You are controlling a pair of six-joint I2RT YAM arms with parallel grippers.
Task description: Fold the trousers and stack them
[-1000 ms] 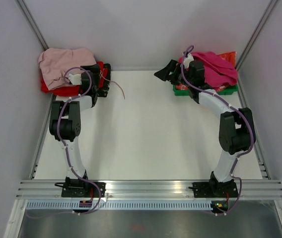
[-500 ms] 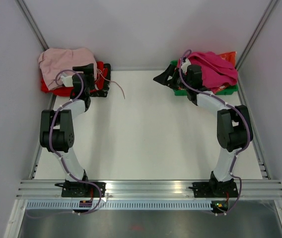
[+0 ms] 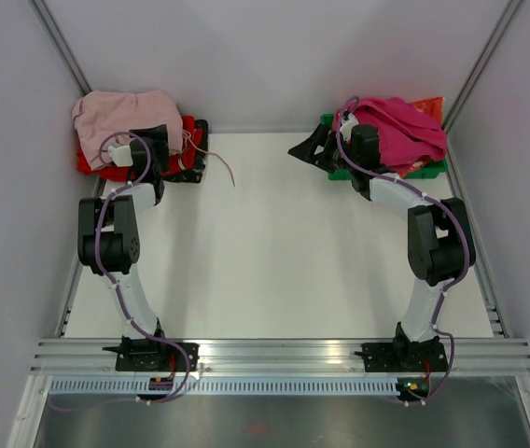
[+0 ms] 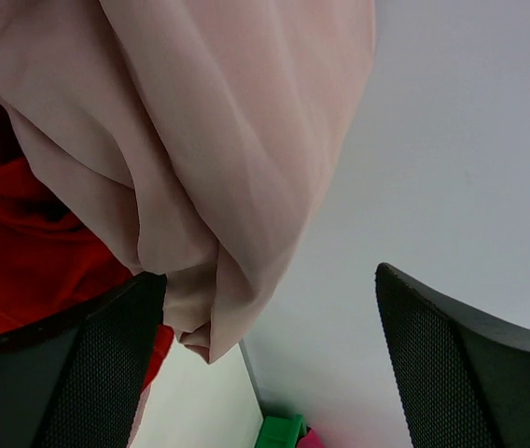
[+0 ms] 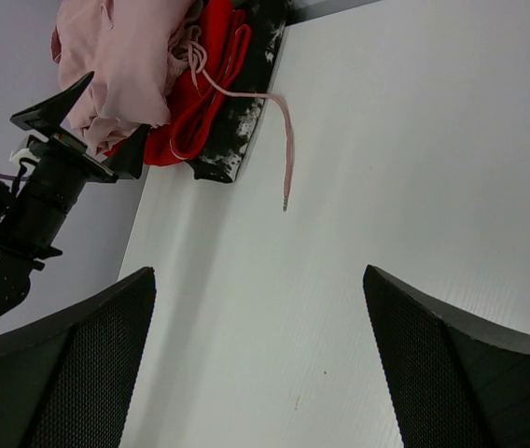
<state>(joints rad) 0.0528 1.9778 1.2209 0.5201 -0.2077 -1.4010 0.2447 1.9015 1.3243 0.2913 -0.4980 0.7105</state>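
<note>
My left gripper (image 4: 267, 275) gapes wide and empty, with the soft pale dusty-pink trousers (image 4: 200, 140), heaped on folded red garments (image 4: 32, 252), drooping just beside one finger (image 4: 106, 373); my right gripper (image 5: 258, 273), equally wide, is well apart.

White table (image 3: 274, 252). Far-left corner: black tray (image 5: 235, 140) on surface, clothes heaped on it. Pink drawstring cord (image 5: 289, 149) trails off heap, its end lying on bare table. Far-right corner: green crate (image 3: 428, 172) on surface.
</note>
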